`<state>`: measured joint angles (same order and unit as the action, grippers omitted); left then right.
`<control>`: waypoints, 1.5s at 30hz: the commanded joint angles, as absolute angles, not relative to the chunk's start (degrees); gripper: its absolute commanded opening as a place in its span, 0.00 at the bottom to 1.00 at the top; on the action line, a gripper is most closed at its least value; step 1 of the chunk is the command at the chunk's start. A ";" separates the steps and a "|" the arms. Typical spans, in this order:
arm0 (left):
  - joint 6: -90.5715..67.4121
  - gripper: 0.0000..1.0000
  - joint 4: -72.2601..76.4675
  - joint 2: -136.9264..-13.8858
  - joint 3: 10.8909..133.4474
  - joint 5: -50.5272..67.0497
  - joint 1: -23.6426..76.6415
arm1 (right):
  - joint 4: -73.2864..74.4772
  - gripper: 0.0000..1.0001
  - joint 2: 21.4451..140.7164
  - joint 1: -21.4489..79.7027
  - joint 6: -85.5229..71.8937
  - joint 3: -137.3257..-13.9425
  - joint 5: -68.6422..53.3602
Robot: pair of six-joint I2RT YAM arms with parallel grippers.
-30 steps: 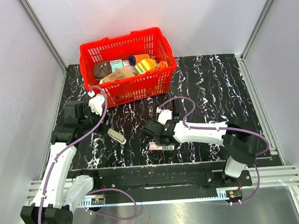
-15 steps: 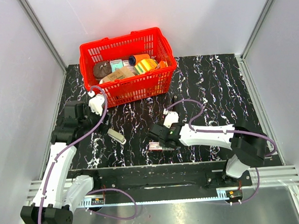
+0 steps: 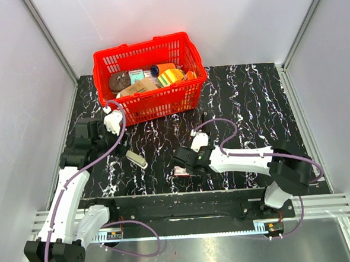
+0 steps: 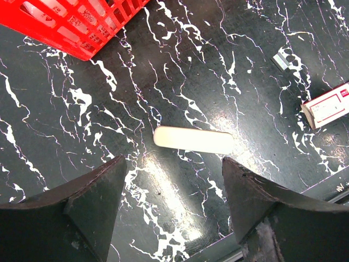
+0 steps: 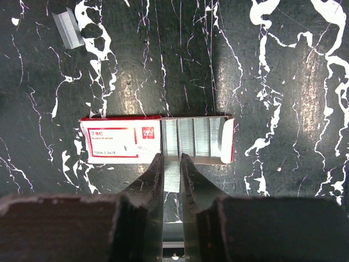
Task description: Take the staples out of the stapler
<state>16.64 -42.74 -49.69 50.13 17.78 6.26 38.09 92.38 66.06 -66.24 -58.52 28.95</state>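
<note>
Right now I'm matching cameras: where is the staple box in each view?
Top external: staple box lower centre, by the right claw.
Left wrist: right edge, cut off.
Right wrist: centre, just past the fingertips.
Shared landmark: loose staple strip, seen in both wrist views; too small from above.

lab cell: white panels (image 3: 245, 20), aluminium rails (image 3: 193, 228)

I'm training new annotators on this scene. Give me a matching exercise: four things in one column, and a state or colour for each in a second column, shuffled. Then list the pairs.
Things:
1. staple box
2. stapler
3. basket
4. right gripper

States:
A. shut on a staple strip
B. red, filled with assorted items
C. cream, lying flat
D. open at one end, staples showing

Pairs: 1-D; 2-C; 3-B; 4-A
</note>
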 commanded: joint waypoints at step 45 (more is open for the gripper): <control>16.17 0.76 -39.55 -48.69 49.13 19.34 5.98 | 38.14 0.11 95.98 68.03 -66.62 -59.33 29.53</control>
